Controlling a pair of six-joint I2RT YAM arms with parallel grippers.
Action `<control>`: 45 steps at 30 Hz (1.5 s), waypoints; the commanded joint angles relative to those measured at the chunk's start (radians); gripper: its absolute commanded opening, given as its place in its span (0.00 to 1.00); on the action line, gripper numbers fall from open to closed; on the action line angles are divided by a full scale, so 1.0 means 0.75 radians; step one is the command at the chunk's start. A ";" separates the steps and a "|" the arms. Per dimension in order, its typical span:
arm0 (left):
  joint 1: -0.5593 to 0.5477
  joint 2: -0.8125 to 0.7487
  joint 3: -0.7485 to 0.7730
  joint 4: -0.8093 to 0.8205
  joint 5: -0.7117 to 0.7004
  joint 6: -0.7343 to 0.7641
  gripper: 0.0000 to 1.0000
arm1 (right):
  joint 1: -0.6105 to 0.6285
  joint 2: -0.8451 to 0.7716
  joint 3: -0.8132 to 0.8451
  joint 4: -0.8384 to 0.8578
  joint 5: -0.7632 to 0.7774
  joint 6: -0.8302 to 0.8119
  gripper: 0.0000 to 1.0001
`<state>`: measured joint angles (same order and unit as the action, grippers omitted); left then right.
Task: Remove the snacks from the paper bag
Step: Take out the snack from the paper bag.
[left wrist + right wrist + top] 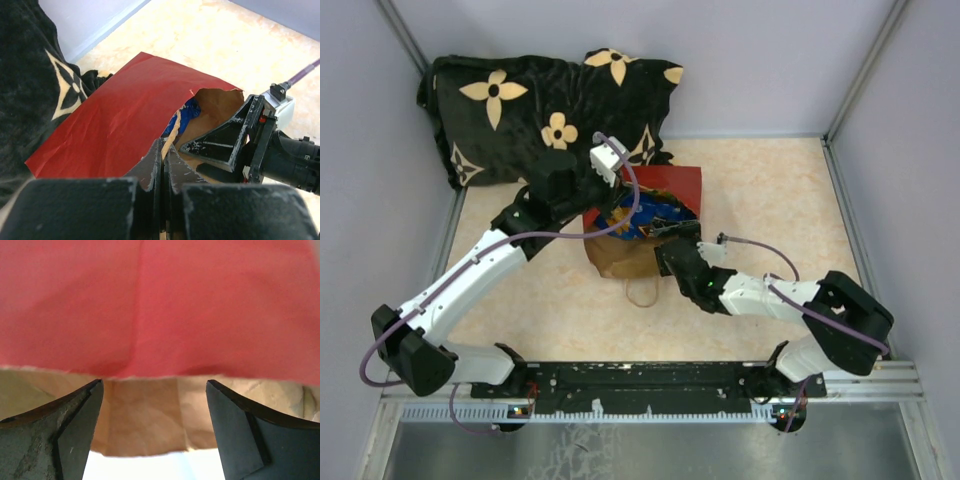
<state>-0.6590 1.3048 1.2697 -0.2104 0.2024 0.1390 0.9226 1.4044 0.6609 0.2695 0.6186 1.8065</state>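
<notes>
The red paper bag (682, 184) lies on its side with its brown kraft mouth (620, 256) facing the arms. A blue snack packet (638, 219) shows inside the mouth, and in the left wrist view the same blue snack (189, 112) sits deep in the opening. My left gripper (166, 146) is shut on a tan cord handle (173, 131) at the bag's upper lip (125, 125). My right gripper (155, 385) stands open at the mouth, with the red wall (160, 305) above and brown paper (145, 415) between its fingers, touching neither. Other snacks are hidden.
A black flower-patterned pillow (520, 110) lies at the back left, against the bag's far side. The bag's other cord loop (642, 292) rests on the tabletop in front of the bag. Walls and metal posts close in the table on three sides.
</notes>
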 commanded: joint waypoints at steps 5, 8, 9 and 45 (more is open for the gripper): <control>-0.031 0.025 0.093 -0.031 -0.068 -0.031 0.00 | -0.068 0.116 0.068 -0.130 0.291 0.341 0.81; -0.031 0.010 0.075 -0.048 -0.109 -0.030 0.00 | -0.075 0.148 0.077 -0.143 0.316 0.307 0.79; -0.031 0.004 0.065 -0.049 -0.114 -0.029 0.00 | -0.079 0.158 0.081 -0.134 0.320 0.281 0.77; -0.084 0.004 -0.107 0.107 -0.140 -0.199 0.00 | -0.170 0.079 0.081 0.121 0.194 -0.340 0.88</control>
<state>-0.7029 1.2758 1.1641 -0.1864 0.0975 -0.0006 0.8177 1.4200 0.6746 0.3092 0.7139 1.5467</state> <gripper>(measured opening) 0.015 0.877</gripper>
